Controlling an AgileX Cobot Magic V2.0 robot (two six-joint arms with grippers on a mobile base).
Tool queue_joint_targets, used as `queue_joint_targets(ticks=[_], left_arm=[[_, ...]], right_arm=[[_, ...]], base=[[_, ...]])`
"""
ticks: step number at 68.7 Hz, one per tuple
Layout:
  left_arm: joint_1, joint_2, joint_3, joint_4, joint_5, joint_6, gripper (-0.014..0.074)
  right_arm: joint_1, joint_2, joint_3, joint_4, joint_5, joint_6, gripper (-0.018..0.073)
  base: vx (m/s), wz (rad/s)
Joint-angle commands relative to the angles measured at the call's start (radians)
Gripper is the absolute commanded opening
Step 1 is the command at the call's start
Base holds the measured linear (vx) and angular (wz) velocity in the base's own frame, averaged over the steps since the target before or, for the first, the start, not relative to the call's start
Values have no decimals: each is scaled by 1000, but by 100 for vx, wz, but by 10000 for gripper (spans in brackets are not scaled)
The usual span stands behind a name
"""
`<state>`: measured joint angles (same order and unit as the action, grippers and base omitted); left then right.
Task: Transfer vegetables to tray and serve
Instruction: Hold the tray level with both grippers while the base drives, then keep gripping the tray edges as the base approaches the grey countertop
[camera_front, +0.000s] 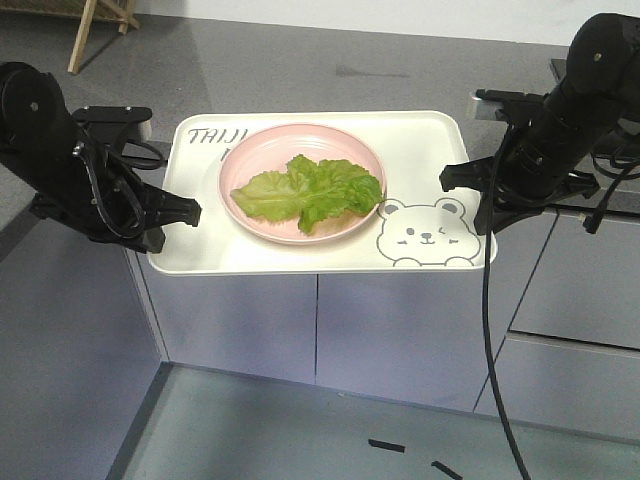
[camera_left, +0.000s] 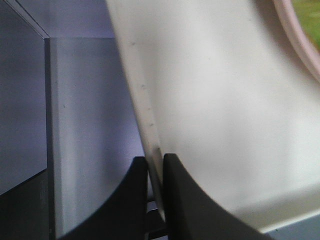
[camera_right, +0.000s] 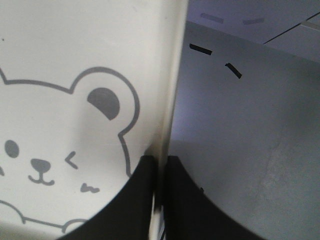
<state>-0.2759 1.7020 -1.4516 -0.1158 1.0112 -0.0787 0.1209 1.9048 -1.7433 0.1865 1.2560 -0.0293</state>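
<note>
Green lettuce leaves, the vegetables (camera_front: 308, 188), lie on a round pink plate (camera_front: 250, 160) that rests on the cream tray (camera_front: 420, 150) with a bear drawing. The tray hangs in the air in front of the grey counter, held at both short sides. My left gripper (camera_front: 190, 212) is shut on the tray's left rim (camera_left: 150, 125); its two black fingers pinch the rim between them at the left gripper (camera_left: 155, 159). My right gripper (camera_front: 455, 180) is shut on the right rim (camera_right: 172, 75), fingers either side of it at the right gripper (camera_right: 160, 159), next to the bear's ear.
A grey counter (camera_front: 400, 60) runs behind the tray, with grey cabinet fronts (camera_front: 400, 330) below it. A wooden frame (camera_front: 95, 25) stands at the back left. Black tape marks (camera_front: 387, 446) lie on the floor. A black cable (camera_front: 492, 340) hangs from the right arm.
</note>
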Motion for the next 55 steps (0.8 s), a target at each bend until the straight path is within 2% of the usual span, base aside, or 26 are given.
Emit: queue_joint_targets(ticks=[1,55], left_arm=[[-27,-55,-36,-131,-90,30,-6],[-27,-55,-36,-131,-90,30,-6]], right_arm=[[18,-63,-26,134,27,-23,-4],[18,-63,-26,134,27,-23,-4]], base=[[2,-7],[2,-6]])
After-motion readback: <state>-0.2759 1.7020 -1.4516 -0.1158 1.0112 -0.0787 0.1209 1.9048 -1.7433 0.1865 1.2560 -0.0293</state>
